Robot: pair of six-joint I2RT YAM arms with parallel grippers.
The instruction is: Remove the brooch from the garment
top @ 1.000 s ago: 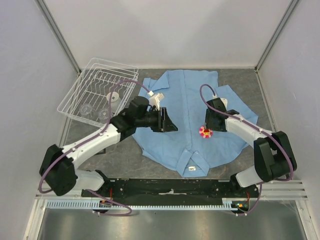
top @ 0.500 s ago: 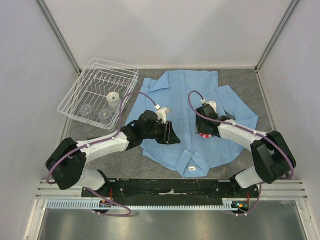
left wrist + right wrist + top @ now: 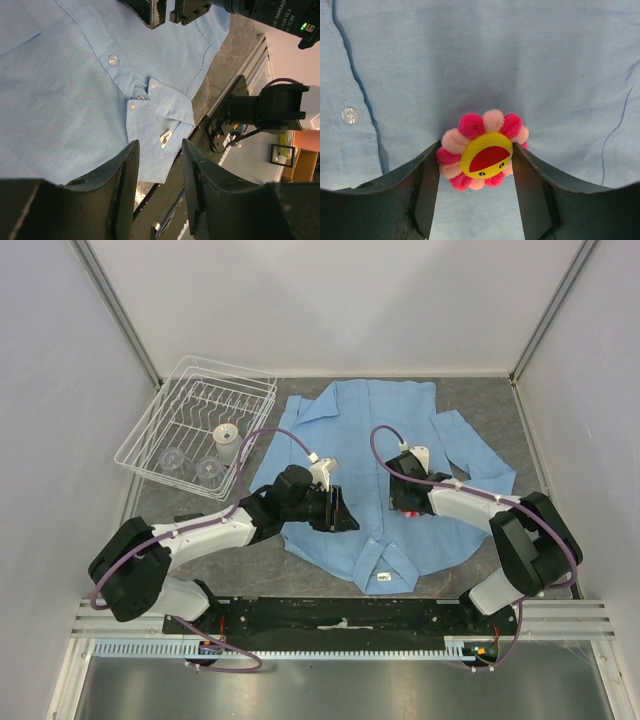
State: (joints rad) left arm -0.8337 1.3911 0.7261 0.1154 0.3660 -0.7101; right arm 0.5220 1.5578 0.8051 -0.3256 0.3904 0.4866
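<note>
The right gripper (image 3: 476,172) straddles the round brooch (image 3: 482,156), face outward from the garment (image 3: 520,65); the left gripper (image 3: 159,172) gapes empty.

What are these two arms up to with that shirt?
They are trying to take a flower brooch off a blue shirt spread on the table. The right tool is down over the brooch, a finger on each side of it, touching or nearly touching the petals; the brooch sits on the cloth. The left tool is open, holding nothing, near the collar.
</note>
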